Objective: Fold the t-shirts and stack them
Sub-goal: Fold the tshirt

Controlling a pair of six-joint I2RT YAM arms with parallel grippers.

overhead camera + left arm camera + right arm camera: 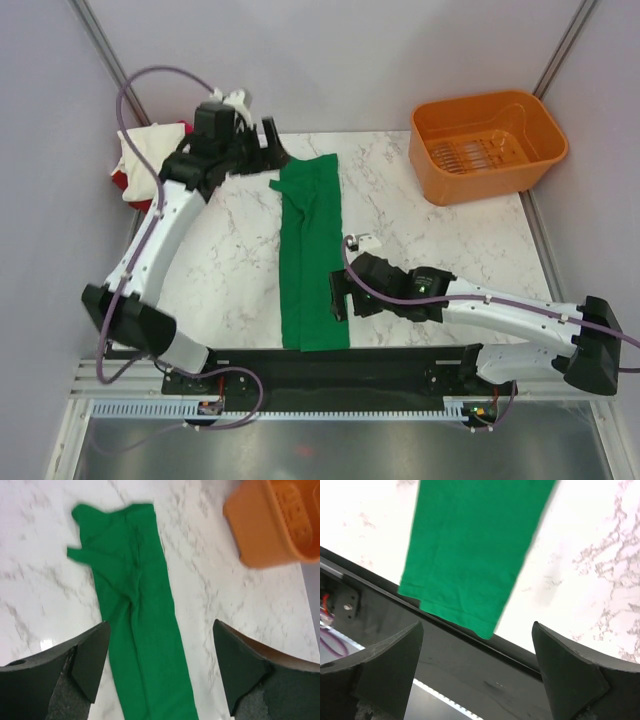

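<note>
While the green shirt [312,255] lay as a long narrow strip down the middle of the frame, the left gripper [268,148] hung spread by its upper end, the right gripper [339,292] spread beside its lower edge. Lengthwise folding looked done; next, one end would need pinching and folding over.

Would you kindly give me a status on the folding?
Left gripper open, empty. Right gripper open, empty. Green t-shirt in long strip mid-table. Orange basket apart, far right.
</note>
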